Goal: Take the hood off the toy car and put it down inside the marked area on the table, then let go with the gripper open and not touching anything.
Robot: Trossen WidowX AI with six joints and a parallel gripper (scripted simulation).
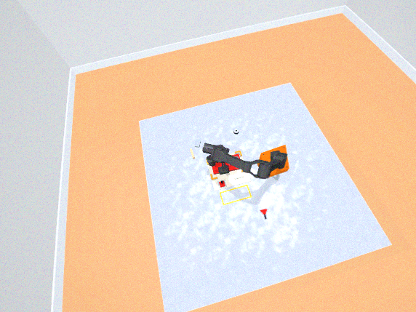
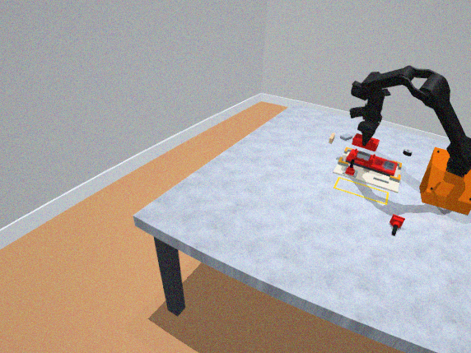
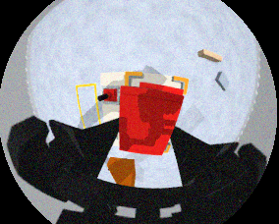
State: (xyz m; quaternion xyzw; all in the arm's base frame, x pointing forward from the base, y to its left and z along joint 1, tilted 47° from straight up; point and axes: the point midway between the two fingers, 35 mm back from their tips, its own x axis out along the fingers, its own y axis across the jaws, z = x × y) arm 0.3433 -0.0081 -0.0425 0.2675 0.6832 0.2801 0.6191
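Note:
My gripper (image 1: 222, 168) (image 2: 366, 142) (image 3: 145, 123) is shut on the red hood (image 2: 373, 144) (image 3: 135, 115). It holds the hood in the air above the toy car, with a gap between hood and car in the exterior view. The red car body (image 2: 380, 162) sits between yellow-orange corner brackets on the white board (image 2: 391, 186) (image 3: 106, 79). The hood hides most of the car in the wrist view. The marked area, a yellow outline (image 1: 237, 201) (image 2: 360, 196) (image 3: 80, 107), lies on the table beside the board and holds nothing.
A red piece with a black peg (image 1: 222, 184) (image 2: 350, 171) (image 3: 110, 94) stands on the board's marked-area side. Another red-and-black piece (image 1: 264, 212) (image 2: 397, 221) lies beyond the outline. A black wheel (image 1: 236, 132) (image 2: 407, 152), tan block (image 2: 332, 138) (image 3: 210, 55) and grey piece (image 2: 346, 137) (image 3: 222, 81) lie around the board.

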